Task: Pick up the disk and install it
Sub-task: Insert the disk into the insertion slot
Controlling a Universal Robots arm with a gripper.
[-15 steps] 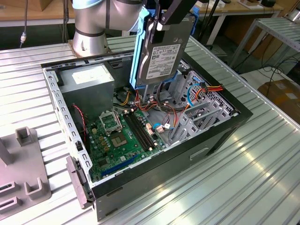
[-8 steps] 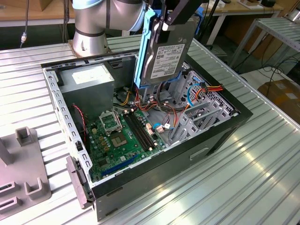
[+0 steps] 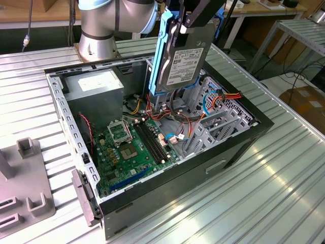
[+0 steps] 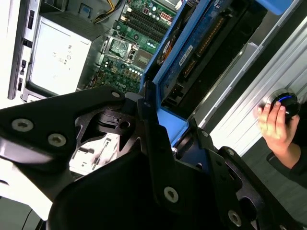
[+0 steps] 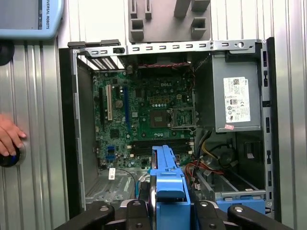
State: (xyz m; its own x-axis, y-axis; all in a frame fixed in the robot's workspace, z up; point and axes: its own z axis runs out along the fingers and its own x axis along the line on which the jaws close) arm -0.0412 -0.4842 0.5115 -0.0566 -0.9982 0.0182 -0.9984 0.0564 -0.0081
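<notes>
Exterior view, L to R: grey PSU (image 3: 96, 86) w/ white printed label, green motherboard (image 3: 133, 145), then the disk (image 3: 184, 58), white label facing out, upright above the open case (image 3: 203, 168). The gripper (image 3: 187, 21) was clenched on the disk. Drive cage (image 3: 218, 119) sat at the view's right.

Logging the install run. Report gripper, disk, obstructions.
Gripper shut on the disk. Disk hangs on edge above the open computer case, not seated. Loose cables lie below it; a hand rests beside the case.
</notes>
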